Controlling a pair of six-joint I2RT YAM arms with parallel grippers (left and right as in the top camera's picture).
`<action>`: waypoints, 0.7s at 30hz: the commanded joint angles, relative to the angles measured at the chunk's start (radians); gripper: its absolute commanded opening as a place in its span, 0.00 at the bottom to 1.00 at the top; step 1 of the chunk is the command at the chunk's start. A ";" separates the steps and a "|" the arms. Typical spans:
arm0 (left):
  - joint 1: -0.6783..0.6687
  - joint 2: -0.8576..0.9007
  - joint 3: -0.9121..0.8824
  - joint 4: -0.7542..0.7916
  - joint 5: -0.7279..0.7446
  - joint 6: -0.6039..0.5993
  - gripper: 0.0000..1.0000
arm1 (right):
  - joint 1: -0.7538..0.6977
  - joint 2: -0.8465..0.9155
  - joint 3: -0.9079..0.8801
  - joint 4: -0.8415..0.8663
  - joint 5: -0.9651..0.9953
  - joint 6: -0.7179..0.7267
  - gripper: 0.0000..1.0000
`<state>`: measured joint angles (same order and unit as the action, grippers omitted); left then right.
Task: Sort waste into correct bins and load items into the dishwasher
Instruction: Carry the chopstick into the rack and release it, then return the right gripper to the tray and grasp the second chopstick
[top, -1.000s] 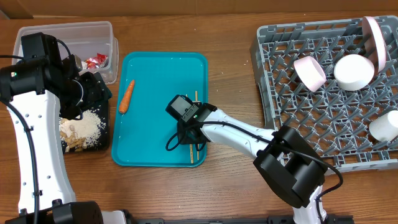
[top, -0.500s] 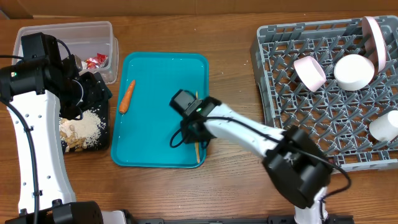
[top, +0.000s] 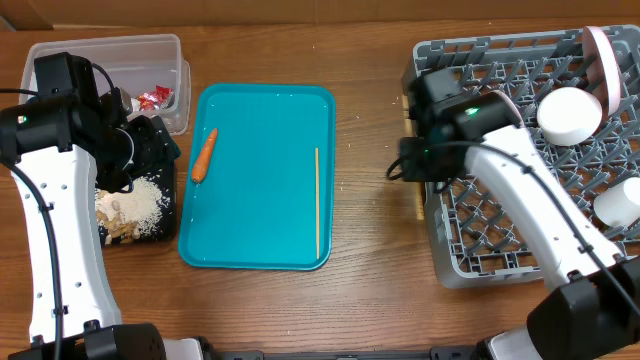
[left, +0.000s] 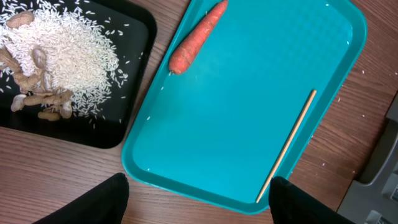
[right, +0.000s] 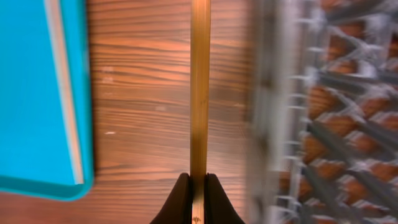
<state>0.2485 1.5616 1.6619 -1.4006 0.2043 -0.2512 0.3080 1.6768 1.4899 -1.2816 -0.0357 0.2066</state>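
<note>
one chopstick (right: 199, 93) gripped, second chopstick (top: 317, 203) on tray (top: 255, 235)

Likely a robotics lab bench, staged as a kitchen clean-up corner. Bare wood-grain table (top: 370, 300), viewed from a fixed camera above. White-and-black left arm (top: 50, 230) at 9 o'clock and right arm (top: 540, 220) at 4 o'clock, both trailing loose black cables. Kitchen props laid out flat: grey rack (top: 520, 60) at 3 o'clock, teal tray (top: 260, 130) at centre, tub (top: 130, 55) at 10 o'clock, black tray (left: 93, 134) with rice (left: 62, 56) at 9 o'clock.
</note>
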 joint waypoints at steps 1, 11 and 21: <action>-0.007 0.003 -0.003 -0.002 -0.002 0.019 0.74 | -0.085 0.003 -0.021 -0.010 0.009 -0.096 0.04; -0.007 0.003 -0.003 -0.002 -0.002 0.019 0.74 | -0.151 0.003 -0.124 0.016 0.045 -0.133 0.05; -0.007 0.003 -0.003 -0.002 -0.002 0.019 0.74 | -0.151 0.003 -0.145 0.035 0.088 -0.132 0.40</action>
<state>0.2485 1.5616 1.6619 -1.4021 0.2043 -0.2512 0.1577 1.6768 1.3479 -1.2488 0.0349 0.0765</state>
